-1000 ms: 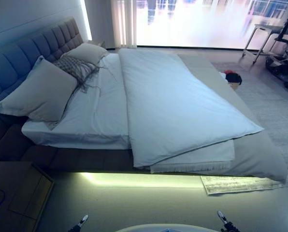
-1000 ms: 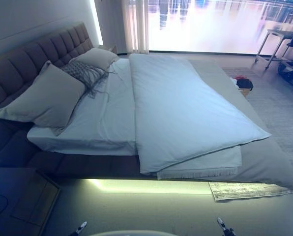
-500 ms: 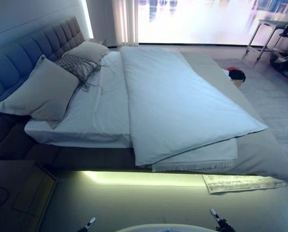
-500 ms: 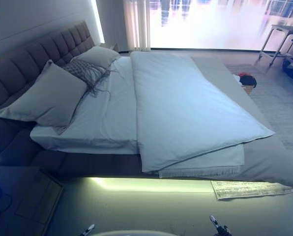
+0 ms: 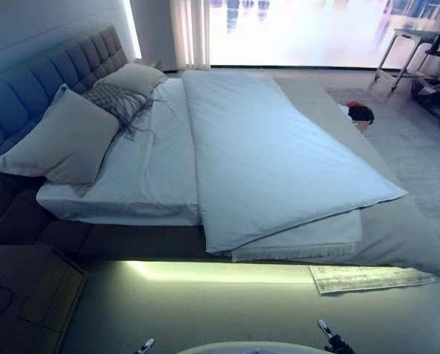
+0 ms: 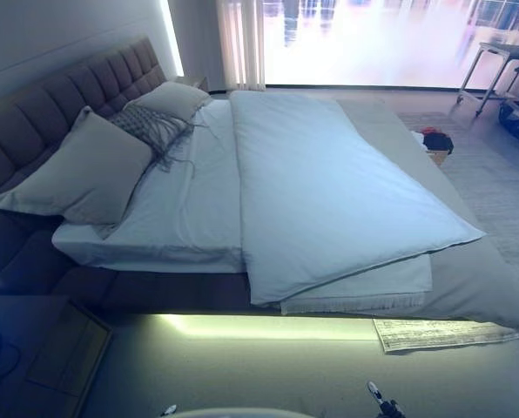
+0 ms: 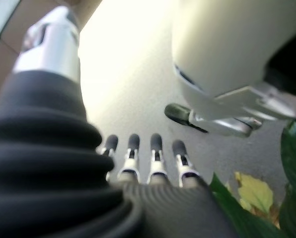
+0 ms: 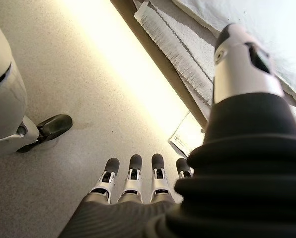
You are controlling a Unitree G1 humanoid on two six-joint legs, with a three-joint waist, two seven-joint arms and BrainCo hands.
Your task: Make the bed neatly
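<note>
Barely started: duvet (image 5: 279, 162) lies skewed, folded corner overhanging the bed (image 5: 94, 240) edge, well beyond both empty robot hands — left robot hand (image 7: 148, 163), right robot hand (image 8: 133, 181), fingers straight.

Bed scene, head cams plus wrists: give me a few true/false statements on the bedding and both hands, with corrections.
1. The duvet covers the pillows. False: it lies short of them, leaving the white sheet bare near the headboard.
2. Two pillows lean at the headboard, the large pillow nearer. True.
3. The right hand grips the duvet. False: it is open above the floor, holding nothing.
4. The left hand is open and empty. True.
5. A fringed throw lies between the pillows. True.
</note>
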